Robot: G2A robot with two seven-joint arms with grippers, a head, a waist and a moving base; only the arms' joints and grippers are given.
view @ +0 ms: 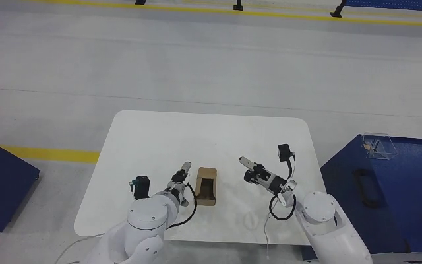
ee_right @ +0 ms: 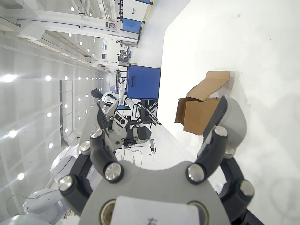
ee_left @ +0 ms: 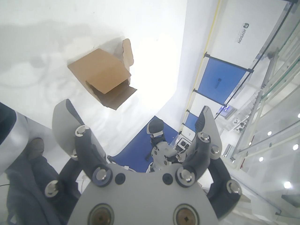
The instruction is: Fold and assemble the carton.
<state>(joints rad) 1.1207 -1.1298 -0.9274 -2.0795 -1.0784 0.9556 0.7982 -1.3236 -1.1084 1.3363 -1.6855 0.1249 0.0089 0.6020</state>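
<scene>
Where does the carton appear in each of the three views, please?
Top view: carton on the table, between the two arms.
Left wrist view: on the table beyond the left gripper.
Right wrist view: partly hidden by the right gripper.
Shared landmark: the white table.

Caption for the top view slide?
Carton on white table between open left gripper and open right gripper.

The carton (view: 206, 186) is plain brown cardboard, darker inside its opening, on a plain white counter (view: 198, 138), while the left end effector (ee_left: 136, 107) and right end effector (ee_right: 160, 104) are pale grey and black, the cabinet (view: 372, 191) deep blue, and the pale grey floor (view: 198, 59) carries a yellow line (view: 49, 154).
</scene>
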